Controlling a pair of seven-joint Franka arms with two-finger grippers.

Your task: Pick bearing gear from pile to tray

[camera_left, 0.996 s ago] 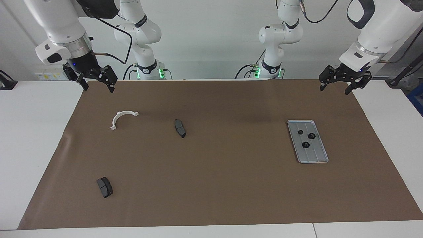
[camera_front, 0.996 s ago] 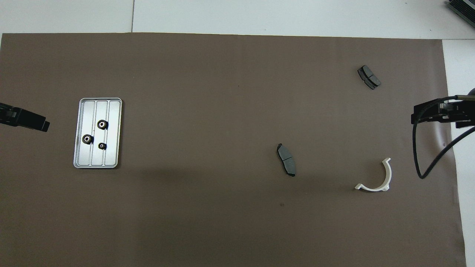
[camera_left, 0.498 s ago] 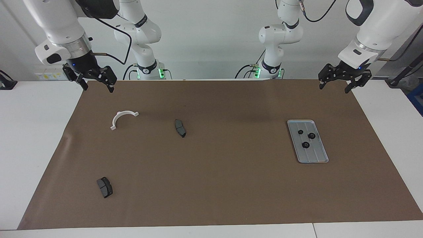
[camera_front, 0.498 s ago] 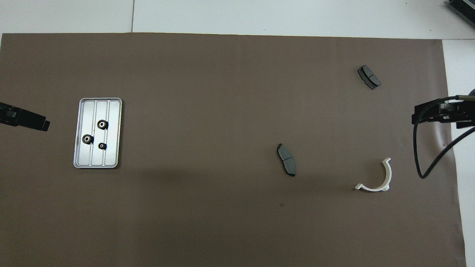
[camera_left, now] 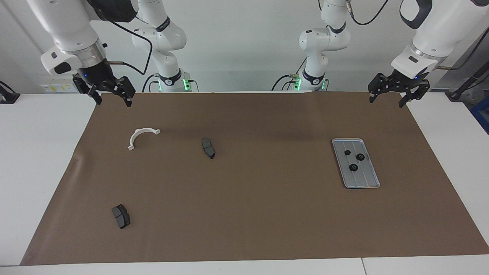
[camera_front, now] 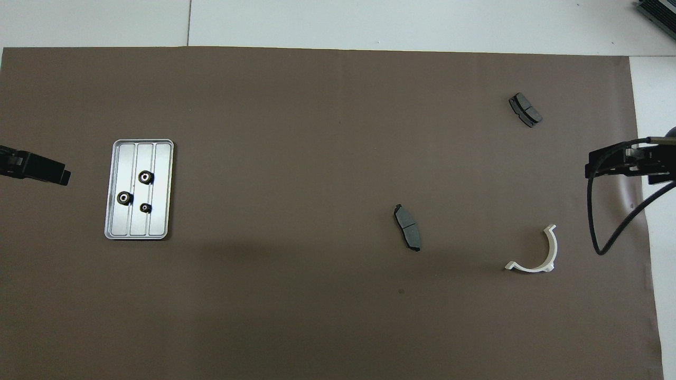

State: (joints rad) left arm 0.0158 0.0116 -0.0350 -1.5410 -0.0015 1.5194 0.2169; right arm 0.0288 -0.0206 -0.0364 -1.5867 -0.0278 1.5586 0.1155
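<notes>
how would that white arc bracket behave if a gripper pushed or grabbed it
The white arc bracket looks like thin rigid plastic, so probably light and stiff. Lying flat on the brown mat, it would likely slide or spin rather than roll.

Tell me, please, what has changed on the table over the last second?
Nothing has changed: the left gripper stayed over the table's corner at the left arm's end, open and empty. The right gripper hangs open as before. The three small black round gears stayed in the grooved silver-grey metal tray; the two dark grey pads and the white arc bracket stayed put.
</notes>
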